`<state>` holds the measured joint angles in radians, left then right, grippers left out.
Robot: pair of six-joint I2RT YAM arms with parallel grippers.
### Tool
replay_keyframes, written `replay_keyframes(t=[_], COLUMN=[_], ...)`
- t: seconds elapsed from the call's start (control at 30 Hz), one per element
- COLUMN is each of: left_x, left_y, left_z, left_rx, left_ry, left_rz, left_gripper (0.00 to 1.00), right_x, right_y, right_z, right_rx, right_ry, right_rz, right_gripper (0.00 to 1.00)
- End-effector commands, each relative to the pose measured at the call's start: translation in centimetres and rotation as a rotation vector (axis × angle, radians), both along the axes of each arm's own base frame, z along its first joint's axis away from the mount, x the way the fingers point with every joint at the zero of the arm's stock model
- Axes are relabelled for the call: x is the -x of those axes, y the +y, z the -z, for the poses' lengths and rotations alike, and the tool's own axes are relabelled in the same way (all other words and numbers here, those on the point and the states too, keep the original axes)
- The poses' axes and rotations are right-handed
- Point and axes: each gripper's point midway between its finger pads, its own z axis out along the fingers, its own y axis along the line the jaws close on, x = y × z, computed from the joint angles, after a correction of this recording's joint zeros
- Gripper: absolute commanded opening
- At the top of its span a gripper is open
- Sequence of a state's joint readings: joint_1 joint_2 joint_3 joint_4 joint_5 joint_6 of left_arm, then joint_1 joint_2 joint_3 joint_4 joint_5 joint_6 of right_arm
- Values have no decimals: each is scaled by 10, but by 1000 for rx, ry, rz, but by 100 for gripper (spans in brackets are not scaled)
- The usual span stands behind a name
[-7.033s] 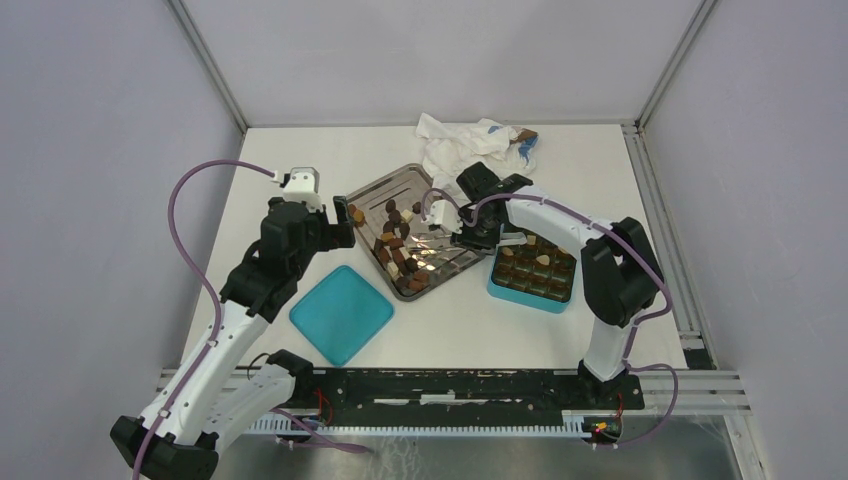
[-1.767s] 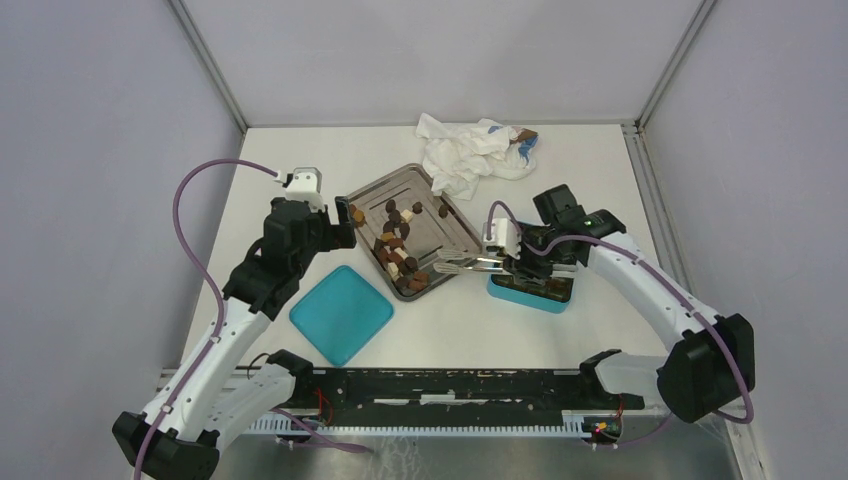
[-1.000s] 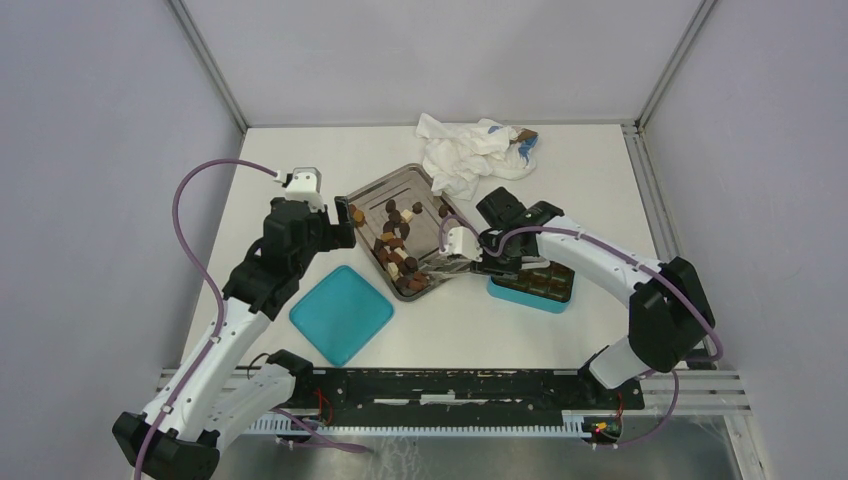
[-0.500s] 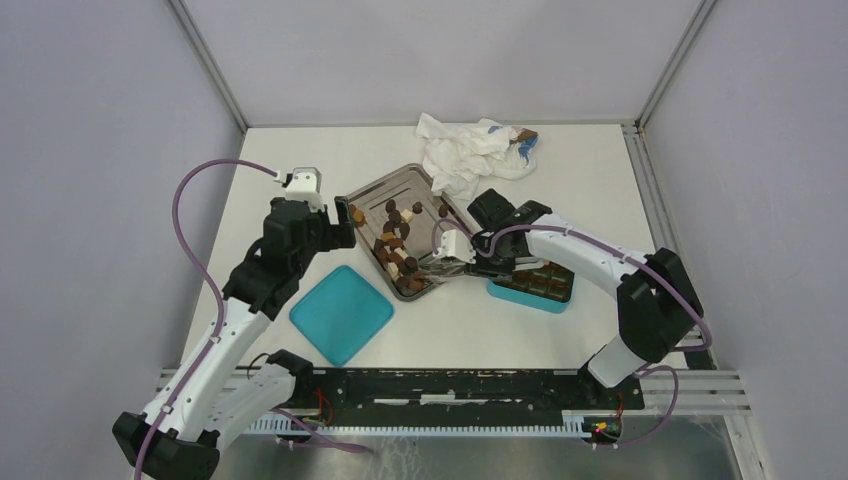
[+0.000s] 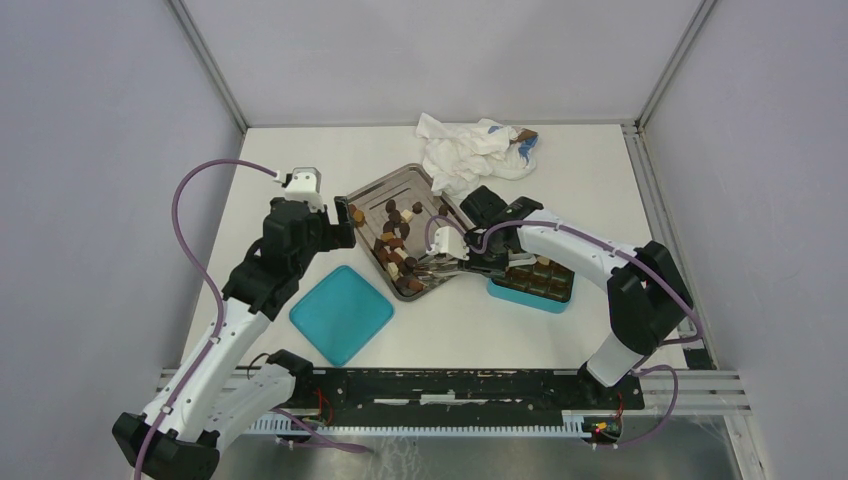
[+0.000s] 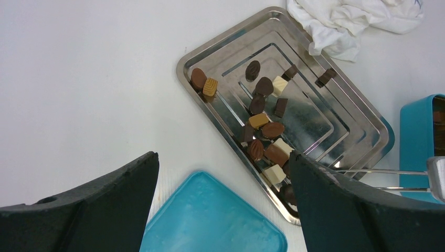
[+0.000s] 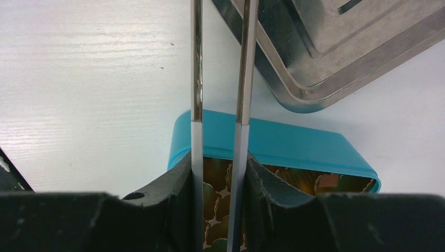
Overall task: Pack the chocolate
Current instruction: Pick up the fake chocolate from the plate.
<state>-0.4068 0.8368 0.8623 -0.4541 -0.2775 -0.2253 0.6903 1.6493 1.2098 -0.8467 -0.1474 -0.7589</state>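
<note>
Several pieces of chocolate (image 5: 396,245) (image 6: 262,126), dark brown, light brown and cream, lie in a steel tray (image 5: 372,192) (image 6: 309,113). More pieces sit in the open teal box (image 5: 535,285) (image 7: 294,142). My right gripper (image 5: 472,262) (image 7: 219,163) is shut on metal tongs (image 5: 435,264) (image 7: 195,79) (image 6: 383,178). The tong arms reach left over the tray's near corner, and their tips are among the chocolates. Whether the tips hold a piece is hidden. My left gripper (image 5: 338,230) (image 6: 223,157) hangs open, left of the tray, with nothing between its fingers.
The teal lid (image 5: 341,313) (image 6: 210,220) lies flat in front of the tray. A crumpled white cloth (image 5: 465,150) (image 6: 357,21) with blue marks sits behind the tray. The tray's corner (image 7: 336,63) nearly meets the box.
My right arm has swung left from over the box to the tray, carrying the tong tips in among the chocolates. The tong arms have closed slightly. The left arm has not moved.
</note>
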Motion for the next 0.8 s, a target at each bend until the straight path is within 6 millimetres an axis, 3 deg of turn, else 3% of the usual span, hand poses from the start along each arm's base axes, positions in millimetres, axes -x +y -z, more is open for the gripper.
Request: replay_keyframes(t=[0.0, 0.27, 0.57, 0.77], left_x=[-3, -3, -3, -3], left_y=[0, 0, 0, -5], left_z=[-14, -14, -14, -13], left_rx=[-23, -24, -22, -14], left_ry=[-59, -61, -61, -60], left_rz=[32, 31, 31, 59], left_gripper=[98, 98, 98, 98], right_x=[-16, -16, -6, 0], right_y=[10, 6, -4, -24], right_z=[-18, -33, -55, -68], right_rx=[-32, -61, -182, -298], right_ry=[-68, -112, -104, -90], right_rz=[22, 38, 65, 111], right_gripper=[22, 4, 0, 0])
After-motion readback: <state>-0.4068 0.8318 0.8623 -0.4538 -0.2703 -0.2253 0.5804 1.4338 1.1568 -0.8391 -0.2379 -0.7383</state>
